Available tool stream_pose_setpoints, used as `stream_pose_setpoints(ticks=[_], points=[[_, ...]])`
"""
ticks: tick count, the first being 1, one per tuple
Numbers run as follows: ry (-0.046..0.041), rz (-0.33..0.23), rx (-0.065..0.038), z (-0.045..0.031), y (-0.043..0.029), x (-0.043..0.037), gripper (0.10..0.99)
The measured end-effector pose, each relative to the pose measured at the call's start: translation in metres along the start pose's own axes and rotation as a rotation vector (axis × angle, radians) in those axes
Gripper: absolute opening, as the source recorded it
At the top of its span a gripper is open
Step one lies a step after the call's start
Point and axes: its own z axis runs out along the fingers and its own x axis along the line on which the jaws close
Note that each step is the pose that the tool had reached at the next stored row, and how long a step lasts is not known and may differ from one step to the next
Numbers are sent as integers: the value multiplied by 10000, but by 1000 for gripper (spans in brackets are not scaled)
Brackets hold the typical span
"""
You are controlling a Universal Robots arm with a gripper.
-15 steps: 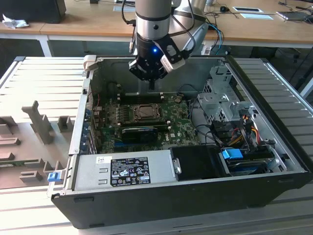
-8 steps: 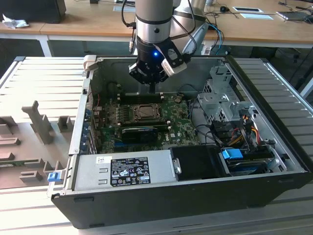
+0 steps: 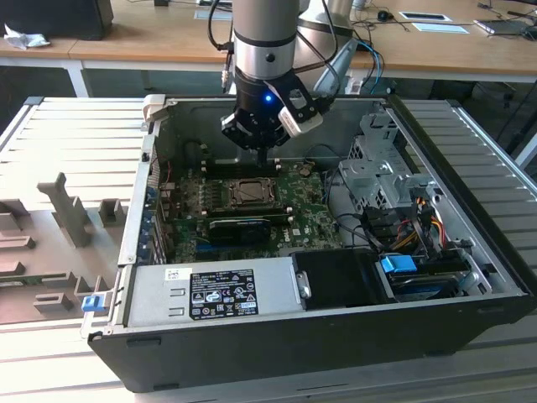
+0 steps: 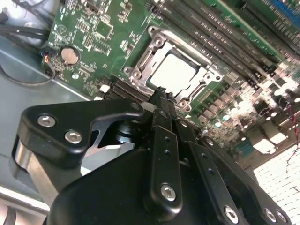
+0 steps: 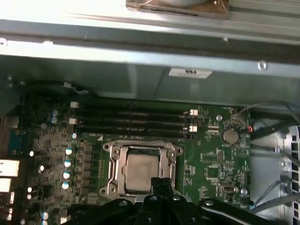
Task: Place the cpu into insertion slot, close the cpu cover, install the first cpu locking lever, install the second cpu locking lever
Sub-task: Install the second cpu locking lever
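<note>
The cpu, a flat silver-grey square, lies in the insertion slot in the middle of the green motherboard; it also shows in the second wrist view and the exterior view. The silver cpu cover lies down flat around it, the chip showing through its window. My gripper hangs just above one edge of the socket, its two black fingers pressed together with nothing between them. In the exterior view the gripper is over the far side of the socket.
The board sits deep in an open computer case with metal walls all round. Memory slots run beside the socket. A long black card, a power supply, a drive cage and loose cables stand nearby.
</note>
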Motion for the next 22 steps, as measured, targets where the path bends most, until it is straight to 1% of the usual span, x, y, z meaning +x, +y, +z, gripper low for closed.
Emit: stream_pose_setpoints(ticks=[2,5,8,11,15,17,19,20,22], points=[[0,1,1,-7,-59,4,106],[1,1,1,-14,-110,8,106],[0,0,1,-22,-182,12,106],[0,0,1,-27,-227,18,106],[-1,2,1,-30,-253,33,106],[0,1,1,-33,-268,53,106],[2,-1,2,-39,-298,86,106],[11,-1,0,-38,-307,88,106],[166,21,-11,-28,-322,90,106]])
